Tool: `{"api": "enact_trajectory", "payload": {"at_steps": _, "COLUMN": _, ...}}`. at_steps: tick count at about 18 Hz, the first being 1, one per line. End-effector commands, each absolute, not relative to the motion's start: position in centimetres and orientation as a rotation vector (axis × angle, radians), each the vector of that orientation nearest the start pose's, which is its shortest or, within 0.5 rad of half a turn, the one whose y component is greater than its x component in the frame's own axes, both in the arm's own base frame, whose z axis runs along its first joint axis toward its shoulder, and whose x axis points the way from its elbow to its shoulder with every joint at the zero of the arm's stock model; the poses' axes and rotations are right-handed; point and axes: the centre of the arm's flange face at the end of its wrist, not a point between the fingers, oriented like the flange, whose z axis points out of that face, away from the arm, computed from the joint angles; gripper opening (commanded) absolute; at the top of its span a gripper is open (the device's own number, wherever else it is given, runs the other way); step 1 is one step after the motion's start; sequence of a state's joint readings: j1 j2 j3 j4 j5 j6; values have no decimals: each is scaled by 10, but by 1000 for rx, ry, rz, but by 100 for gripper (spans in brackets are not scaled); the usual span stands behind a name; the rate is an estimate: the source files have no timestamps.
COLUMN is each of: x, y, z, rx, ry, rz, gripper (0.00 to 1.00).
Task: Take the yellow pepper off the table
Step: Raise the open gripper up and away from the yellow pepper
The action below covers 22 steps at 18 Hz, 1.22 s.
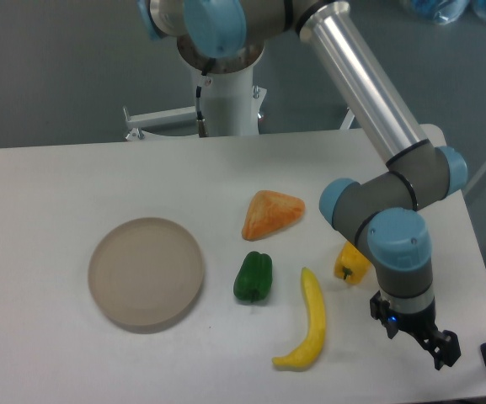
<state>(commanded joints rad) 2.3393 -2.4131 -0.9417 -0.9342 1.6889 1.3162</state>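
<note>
Single fixed camera, front, elevated, facing table (74, 181).

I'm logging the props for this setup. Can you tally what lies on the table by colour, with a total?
Yellow: 2, the yellow pepper, partly behind the arm, and the banana
Green: 1, the green pepper
Orange: 1, the triangular wedge
Beige: 1, the round plate
Total: 5

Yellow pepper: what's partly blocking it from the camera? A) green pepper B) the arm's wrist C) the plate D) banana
B: the yellow pepper sits on the table with its right side hidden behind the arm's wrist; the other items lie well to its left.
</note>
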Motion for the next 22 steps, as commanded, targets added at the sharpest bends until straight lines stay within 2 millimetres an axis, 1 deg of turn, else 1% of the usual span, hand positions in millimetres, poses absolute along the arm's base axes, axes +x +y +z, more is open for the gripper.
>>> {"api": "enact_trajectory", "payload": {"at_steps": 2, "x": -486, "y": 669, "z": 324, "rx": -2880, "ry": 760, "rz": 616, "gripper": 100}}
{"api": "enact_trajectory", "payload": {"at_steps": 4, "x": -486, "y": 645, "z": 337, "rx": -2904, "ry": 737, "rz": 596, "gripper": 100}}
{"api": "enact_trajectory", "payload": {"at_steps": 5, "x": -484, "y": 635, "z": 342, "rx": -2914, "ry": 731, "rz": 582, "gripper": 100}}
{"api": "enact_trajectory", "payload": {"at_steps": 8, "x": -485, "y": 604, "z": 356, "rx": -2931, "ry": 693, "rz": 530, "gripper": 100}}
{"api": "enact_trajectory", "payload": {"at_steps": 14, "x": -502, "y": 537, "z": 390, "rx": -2943, "ry": 593, "rz": 340, "gripper": 100}}
{"api": "enact_trajectory", "payload": {"at_steps": 16, "x": -503, "y": 530, "z": 393, "rx": -2950, "ry": 580, "rz": 301, "gripper": 100}}
{"api": "enact_trajectory", "payload": {"at_steps": 18, "x": -506, "y": 523, "z": 390, "rx": -2965, "ry": 565, "rz": 246, "gripper": 100}}
{"api": "enact_trajectory", "payload": {"at_steps": 20, "x": -508, "y": 513, "z": 400, "rx": -2968, "ry": 549, "rz": 231, "gripper": 100}}
{"api": "enact_trajectory", "payload": {"at_steps": 22, "x": -506, "y": 513, "z": 399, "rx": -2958, "ry": 550, "rz": 204, "gripper": 100}}
